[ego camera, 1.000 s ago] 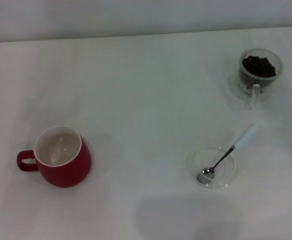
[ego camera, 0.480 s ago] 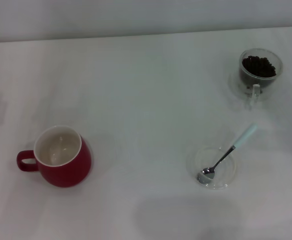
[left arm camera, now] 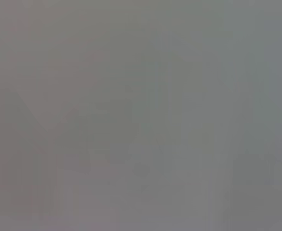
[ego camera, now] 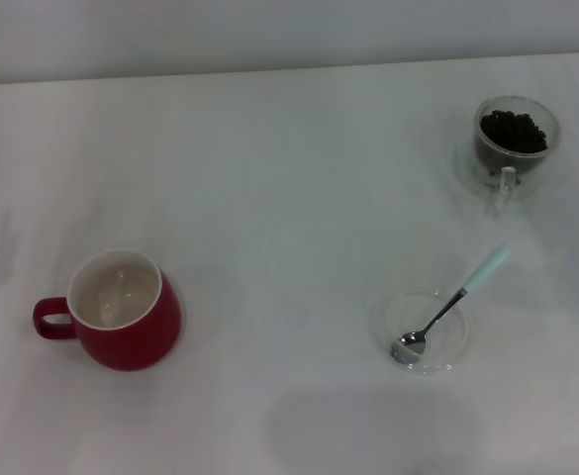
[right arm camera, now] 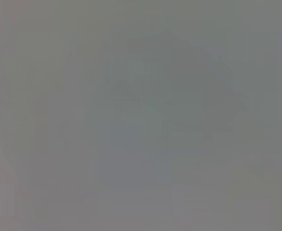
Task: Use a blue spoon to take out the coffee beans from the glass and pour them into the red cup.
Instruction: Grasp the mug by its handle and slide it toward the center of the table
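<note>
A: Where is the pale-blue-handled metal spoon (ego camera: 451, 306)?

B: Near right, bowl resting in a flat clear glass saucer (ego camera: 385, 324), handle pointing far-right, ungrasped.

A: And the beans?

B: The dark coffee beans (ego camera: 513, 130) fill the small clear glass cup (ego camera: 517, 166), far right. The squat red mug (ego camera: 124, 311), near left on the white worktop (ego camera: 289, 198), looks empty.

A: Grippers?

B: Neither shows; grasp state unknown. Everything remains to do.
</note>
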{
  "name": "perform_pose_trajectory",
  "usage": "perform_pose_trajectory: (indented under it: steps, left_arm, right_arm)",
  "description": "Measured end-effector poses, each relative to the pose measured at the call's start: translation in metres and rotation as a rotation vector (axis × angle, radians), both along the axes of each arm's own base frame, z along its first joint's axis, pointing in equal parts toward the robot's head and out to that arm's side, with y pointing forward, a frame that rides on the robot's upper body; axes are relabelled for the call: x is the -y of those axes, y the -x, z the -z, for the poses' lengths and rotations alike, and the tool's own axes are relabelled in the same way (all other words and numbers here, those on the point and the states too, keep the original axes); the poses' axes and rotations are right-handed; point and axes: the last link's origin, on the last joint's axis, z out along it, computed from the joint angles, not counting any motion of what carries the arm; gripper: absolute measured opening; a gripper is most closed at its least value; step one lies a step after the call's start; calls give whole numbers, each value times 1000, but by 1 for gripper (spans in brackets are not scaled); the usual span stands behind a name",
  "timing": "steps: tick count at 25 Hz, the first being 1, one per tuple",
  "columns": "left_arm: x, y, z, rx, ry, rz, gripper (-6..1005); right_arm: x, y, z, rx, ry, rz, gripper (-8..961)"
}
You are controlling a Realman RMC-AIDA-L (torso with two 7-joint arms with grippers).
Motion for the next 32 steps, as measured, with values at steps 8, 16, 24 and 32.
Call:
perform_pose_trajectory:
  steps: [8,16,24,32]
  left_arm:
    - [43,21,20,-50,133,-53,693]
    - [71,34,40,-75,263,-115,778]
    - [76,41,69,-108,430,-185,867]
    - [74,39,75,-110,460,-182,878]
  right_arm:
    - [-3,2,-4,15,-6,-11,838]
    - [-6,2,-9,30,-13,-11,837]
    - [-11,4,-12,40,-20,-17,836]
    - [-16,8,-11,35,-17,-29,835]
